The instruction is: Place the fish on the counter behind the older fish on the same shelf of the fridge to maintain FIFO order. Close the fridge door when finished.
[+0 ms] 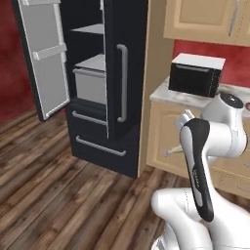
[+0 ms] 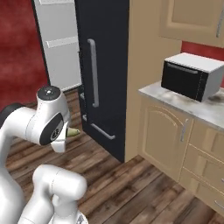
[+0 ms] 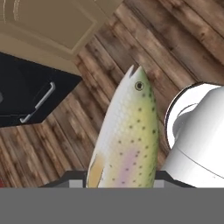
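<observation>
The tool grips the slender olive-yellow speckled fish; the tall black fridge, door open at 11 o'clock, awaits shelving and closing.

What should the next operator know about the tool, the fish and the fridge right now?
Tool: shut on the fish, carried over the wood floor.
Fridge: left door open, right door partly open; the shelf above the grey drawer is visible, and I cannot see the older fish on it.
Done: fish picked up.
Left: place it at the back of that shelf behind the older fish, then close the doors.
</observation>
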### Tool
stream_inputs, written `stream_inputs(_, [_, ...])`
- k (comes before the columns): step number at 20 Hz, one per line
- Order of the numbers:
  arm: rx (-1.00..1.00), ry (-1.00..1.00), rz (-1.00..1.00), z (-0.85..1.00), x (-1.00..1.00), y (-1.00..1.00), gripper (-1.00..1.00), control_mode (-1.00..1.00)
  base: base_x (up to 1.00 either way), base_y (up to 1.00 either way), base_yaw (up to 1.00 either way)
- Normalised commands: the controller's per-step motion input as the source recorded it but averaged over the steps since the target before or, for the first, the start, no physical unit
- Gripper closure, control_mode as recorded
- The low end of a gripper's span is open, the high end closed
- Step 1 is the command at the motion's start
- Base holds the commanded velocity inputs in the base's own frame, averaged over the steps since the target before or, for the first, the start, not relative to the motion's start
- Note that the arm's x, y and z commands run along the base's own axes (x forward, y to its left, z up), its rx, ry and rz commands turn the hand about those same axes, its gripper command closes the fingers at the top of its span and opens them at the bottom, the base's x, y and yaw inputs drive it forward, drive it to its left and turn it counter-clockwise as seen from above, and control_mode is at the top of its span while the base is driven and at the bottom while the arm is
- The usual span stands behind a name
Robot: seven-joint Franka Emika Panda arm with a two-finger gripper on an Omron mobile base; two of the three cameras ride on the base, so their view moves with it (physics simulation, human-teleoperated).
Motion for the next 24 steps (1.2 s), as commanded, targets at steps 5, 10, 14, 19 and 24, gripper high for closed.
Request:
stream_inputs(5, [0.0,0.0,0.0,0.0,0.0,0.0,1.0,1.0,0.88,1.0,0.03])
stream_inputs(10, [0.0,0.0,0.0,0.0,0.0,0.0,1.0,1.0,0.73,0.76,0.33])
stream_inputs(14, [0.0,0.0,0.0,0.0,0.0,0.0,1.0,1.0,0.38,0.77,0.39])
stream_inputs(19, [0.0,0.0,0.0,0.0,0.0,0.0,1.0,1.0,0.79,0.47,-0.04])
stream_inputs(24, [0.0,0.0,0.0,0.0,0.0,0.0,1.0,1.0,0.86,0.58,-0.29])
